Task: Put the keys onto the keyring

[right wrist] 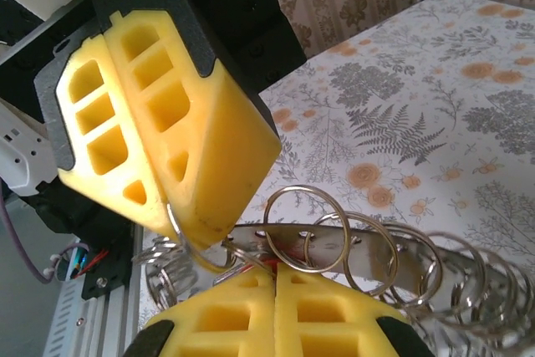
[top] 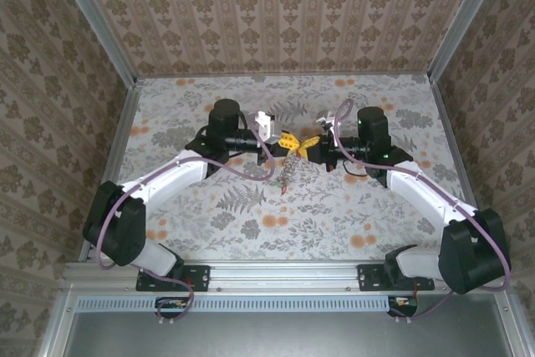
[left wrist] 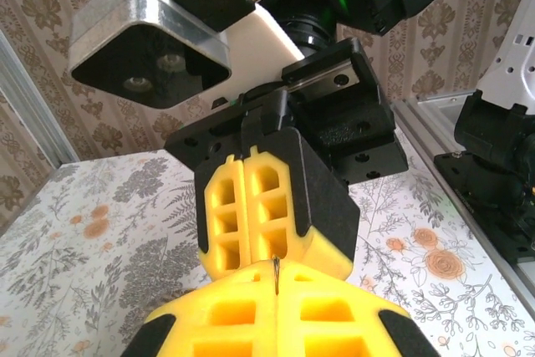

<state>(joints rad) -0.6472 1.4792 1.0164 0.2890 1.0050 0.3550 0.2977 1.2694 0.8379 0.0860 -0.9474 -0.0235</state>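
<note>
Over the middle of the table my left gripper [top: 287,141] and right gripper [top: 311,145] meet tip to tip. The keyring [top: 289,175] hangs below them as a silvery bunch. In the right wrist view the keyring [right wrist: 368,244] is a metal band with holes, carrying several wire rings. There the left gripper [right wrist: 170,209] is shut on one thin ring of it, and my right gripper [right wrist: 274,277] is shut on the keyring too. In the left wrist view my left gripper [left wrist: 276,272] pinches a thin wire against the right gripper [left wrist: 244,248]. Any keys are hidden.
The floral tabletop [top: 334,215] lies below the grippers, with papered walls [top: 276,14] on three sides. An aluminium rail [top: 284,272] with both arm bases runs along the near edge. Open table lies in front of and behind the grippers.
</note>
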